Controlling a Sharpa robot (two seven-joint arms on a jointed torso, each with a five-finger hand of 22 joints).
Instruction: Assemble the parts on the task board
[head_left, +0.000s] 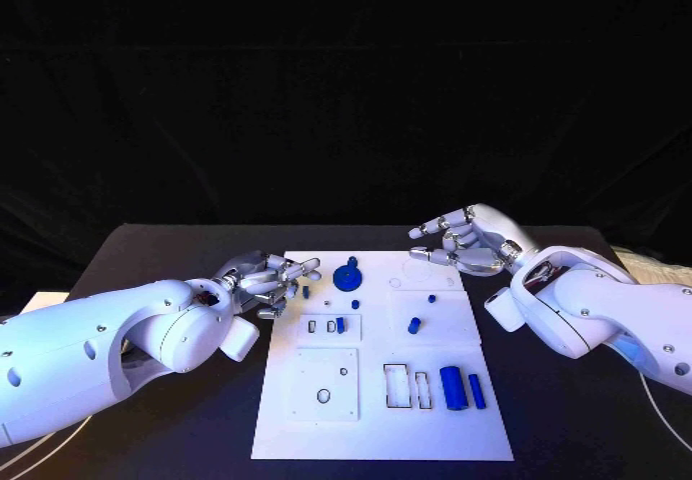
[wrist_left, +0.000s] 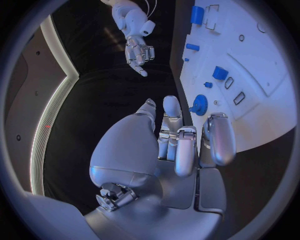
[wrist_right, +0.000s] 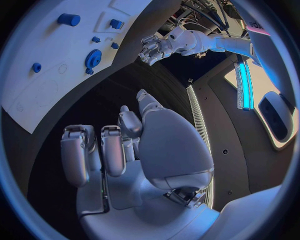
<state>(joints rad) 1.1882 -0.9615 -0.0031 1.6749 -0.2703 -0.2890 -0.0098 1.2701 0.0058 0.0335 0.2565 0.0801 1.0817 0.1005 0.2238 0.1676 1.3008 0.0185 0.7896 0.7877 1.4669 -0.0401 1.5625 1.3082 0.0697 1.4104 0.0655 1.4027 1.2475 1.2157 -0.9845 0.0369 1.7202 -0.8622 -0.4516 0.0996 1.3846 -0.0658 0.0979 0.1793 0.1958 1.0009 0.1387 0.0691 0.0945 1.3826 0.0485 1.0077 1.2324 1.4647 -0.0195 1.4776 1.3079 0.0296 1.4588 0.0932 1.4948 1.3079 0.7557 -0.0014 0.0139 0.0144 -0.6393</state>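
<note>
Just past my left hand (head_left: 267, 275) fingertips sits the blue gear (head_left: 348, 274), near the far end of the task board (head_left: 382, 440). Those fingers are half curled and hold nothing; I think they are ready to reach for it. My right hand (head_left: 464, 243) hangs beyond the board's far edge, fingers curled and empty, out of the way.

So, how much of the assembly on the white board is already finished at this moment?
Little looks done. A round blue gear sits at the far end of the white plastic task board, but two blue cylinders lie loose near empty rectangular slots. Nothing is in hand: the left robot hand and right robot hand hover empty at the board's far corners. Most placing remains.
</note>
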